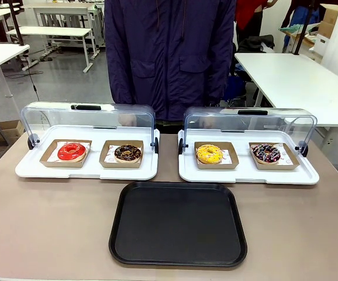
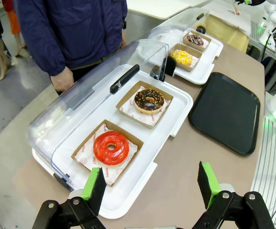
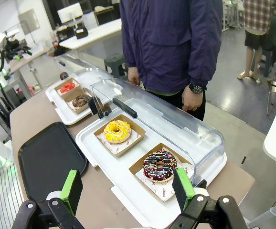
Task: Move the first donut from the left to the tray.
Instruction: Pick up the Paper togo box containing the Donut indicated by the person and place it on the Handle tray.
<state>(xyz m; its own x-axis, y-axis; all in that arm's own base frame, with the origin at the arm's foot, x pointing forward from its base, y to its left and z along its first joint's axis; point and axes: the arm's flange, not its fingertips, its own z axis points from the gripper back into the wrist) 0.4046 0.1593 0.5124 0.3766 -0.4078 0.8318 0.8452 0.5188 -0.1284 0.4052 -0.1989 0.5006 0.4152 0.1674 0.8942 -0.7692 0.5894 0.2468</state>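
Observation:
The red-iced donut (image 1: 72, 151) lies in its brown cardboard holder at the left end of the left white tray (image 1: 34, 169), whose clear lid is raised. The left wrist view has the same red donut (image 2: 111, 147) just beyond my left gripper (image 2: 150, 187), which is open and holds nothing. The black tray (image 1: 178, 223) lies bare at the table's near middle; it appears as the black tray (image 2: 226, 110) and the black tray (image 3: 47, 157) in the wrist views. My right gripper (image 3: 128, 190) is open high and short of the right white tray. The red donut (image 3: 68, 87) is far off there.
A chocolate donut (image 1: 127, 153) shares the left tray. A yellow donut (image 1: 209, 154) and a sprinkled chocolate donut (image 1: 266, 153) lie in the right white tray (image 1: 309, 173), its lid raised too. A person in a dark jacket (image 1: 169, 52) stands at the far side, hands down.

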